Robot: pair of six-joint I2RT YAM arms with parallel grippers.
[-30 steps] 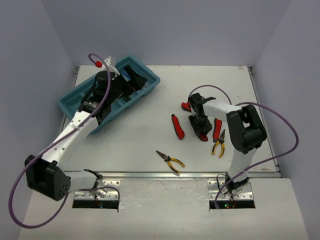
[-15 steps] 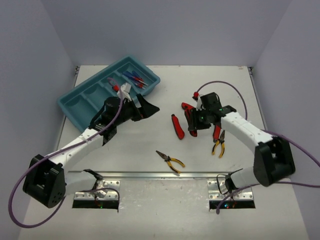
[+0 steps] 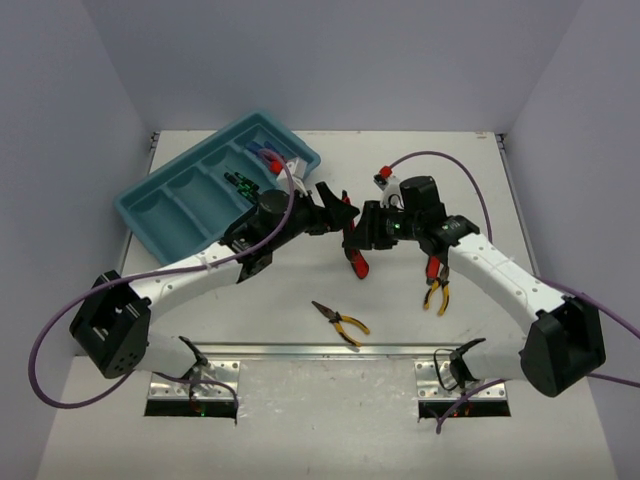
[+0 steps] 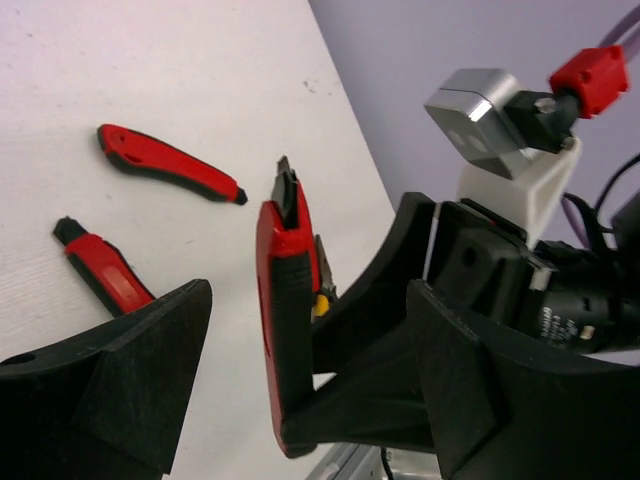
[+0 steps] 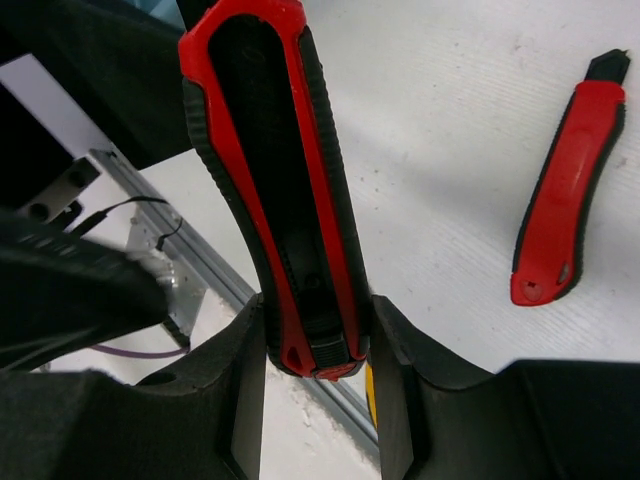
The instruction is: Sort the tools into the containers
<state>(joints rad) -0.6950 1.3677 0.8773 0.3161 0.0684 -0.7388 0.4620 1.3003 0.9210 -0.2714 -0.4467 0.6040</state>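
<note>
My right gripper (image 5: pixel 315 340) is shut on the butt end of a red-and-black utility knife (image 5: pixel 275 180), held above the table's middle (image 3: pixel 349 216). My left gripper (image 4: pixel 310 330) is open, with one finger on each side of that knife (image 4: pixel 285 320) and a gap on both sides. The two grippers meet nose to nose in the top view, left (image 3: pixel 335 205) and right (image 3: pixel 356 224). The teal tray (image 3: pixel 128 205) lies at the back left. It holds blue screwdrivers (image 3: pixel 268 156) in its far compartment and a dark green one (image 3: pixel 238 182) in the compartment beside it.
On the table lie a red knife (image 3: pixel 357 262) under the grippers, another red tool (image 3: pixel 433 265) beneath the right arm, and two yellow pliers, one (image 3: pixel 340 322) near the front and one (image 3: pixel 437 292) at the right. The metal front rail (image 3: pixel 330 352) runs along the near edge.
My left arm swung from the tray to the table's middle and its jaws narrowed a little. My right arm lifted the red knife and carried it left between the left fingers.
</note>
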